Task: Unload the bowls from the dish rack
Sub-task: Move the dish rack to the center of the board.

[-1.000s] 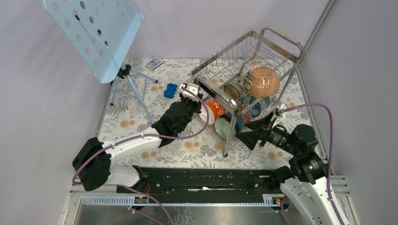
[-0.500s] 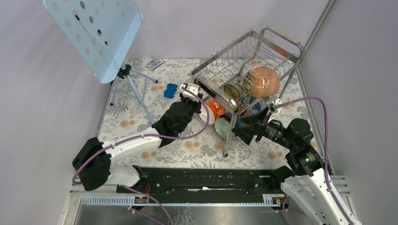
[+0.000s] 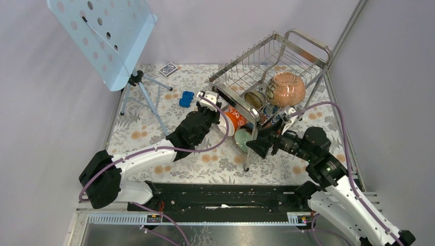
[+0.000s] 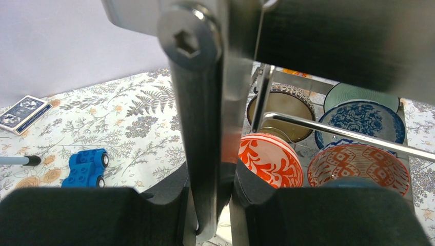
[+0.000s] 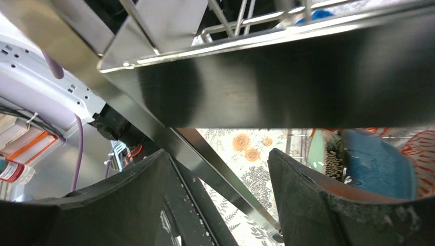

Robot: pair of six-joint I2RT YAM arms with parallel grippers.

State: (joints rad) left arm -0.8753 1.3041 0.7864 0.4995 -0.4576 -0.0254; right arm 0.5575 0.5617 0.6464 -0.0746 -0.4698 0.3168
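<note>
Orange-red patterned bowl (image 4: 269, 159), blue-and-white floral bowl (image 4: 359, 120), pinkish speckled bowl (image 3: 285, 88) — tablecloth (image 3: 138, 133) floral, seemingly grey-and-orange.

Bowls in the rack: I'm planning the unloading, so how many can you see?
9: pinkish speckled bowl on the upper tier of the dish rack; below, brown bowl, green bowl, blue-and-white bowl, two orange-patterned bowls, white-lined orange bowl, plain blue bowl, plus a pale green bowl at the front. Others may be hidden.

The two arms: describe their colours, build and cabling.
The left arm and right arm have white tubular links joined by bulky black joint housings. A purple cable loops loosely along each. The left gripper and right gripper are black, with a white part on each; their fingers are broad matte black wedges.
</note>
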